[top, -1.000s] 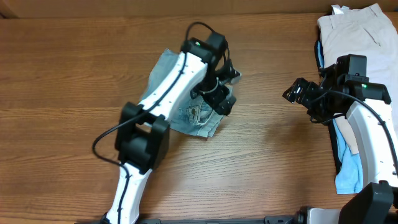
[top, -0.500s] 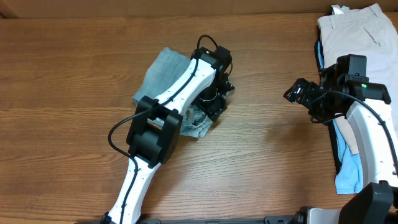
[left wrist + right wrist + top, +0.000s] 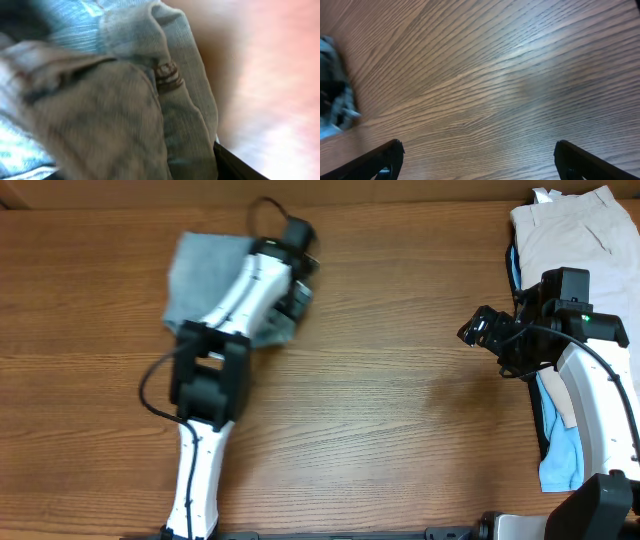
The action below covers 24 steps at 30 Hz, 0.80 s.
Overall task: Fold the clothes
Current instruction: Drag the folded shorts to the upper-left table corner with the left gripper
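The faded light-blue denim jeans (image 3: 200,270) lie bunched at the back left of the table and look blurred in the overhead view. My left gripper (image 3: 290,305) sits at their right edge and is partly closed on a fold of them. In the left wrist view the denim (image 3: 125,100), with a stitched belt loop, fills the left two-thirds of the frame, and only one black finger shows at the lower right. My right gripper (image 3: 475,330) is open and empty above bare wood at the right (image 3: 477,160). A bit of the jeans shows at the left edge of the right wrist view (image 3: 330,100).
Beige trousers (image 3: 570,230) lie at the back right corner. A bright sky-blue garment (image 3: 560,450) lies along the right edge under my right arm. The wooden table (image 3: 400,430) runs between the two arms.
My left gripper has swept up and to the left, dragging the jeans with it from the table's middle to the back left. The right arm has not moved.
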Motion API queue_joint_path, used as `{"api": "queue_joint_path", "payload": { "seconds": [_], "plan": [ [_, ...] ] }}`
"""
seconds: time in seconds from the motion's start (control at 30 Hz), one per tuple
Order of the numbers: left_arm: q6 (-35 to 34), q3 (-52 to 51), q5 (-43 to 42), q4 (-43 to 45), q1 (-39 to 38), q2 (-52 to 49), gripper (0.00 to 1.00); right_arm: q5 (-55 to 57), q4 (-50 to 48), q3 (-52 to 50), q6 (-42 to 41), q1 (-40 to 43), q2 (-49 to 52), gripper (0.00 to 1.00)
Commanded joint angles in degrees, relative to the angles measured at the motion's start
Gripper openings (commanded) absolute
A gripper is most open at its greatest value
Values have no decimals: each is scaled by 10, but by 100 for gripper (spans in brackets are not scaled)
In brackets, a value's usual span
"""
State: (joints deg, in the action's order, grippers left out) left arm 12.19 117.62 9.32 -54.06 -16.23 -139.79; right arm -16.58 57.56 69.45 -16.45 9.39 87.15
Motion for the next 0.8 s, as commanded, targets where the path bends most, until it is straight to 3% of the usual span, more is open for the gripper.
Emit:
{"api": "queue_joint_path", "payload": {
  "seconds": [0.0, 0.37, 0.5, 0.77],
  "plan": [
    [17, -12, 55, 36, 74, -42, 63, 16, -3, 14, 3, 2, -13, 100],
    [128, -12, -20, 166, 219, -42, 62, 16, -3, 14, 3, 2, -13, 100],
    [135, -12, -30, 144, 248, -43, 63, 16, -9, 14, 1, 2, -13, 100],
    [113, -11, -85, 82, 252, -41, 79, 16, -17, 14, 1, 2, -13, 100]
  ]
}}
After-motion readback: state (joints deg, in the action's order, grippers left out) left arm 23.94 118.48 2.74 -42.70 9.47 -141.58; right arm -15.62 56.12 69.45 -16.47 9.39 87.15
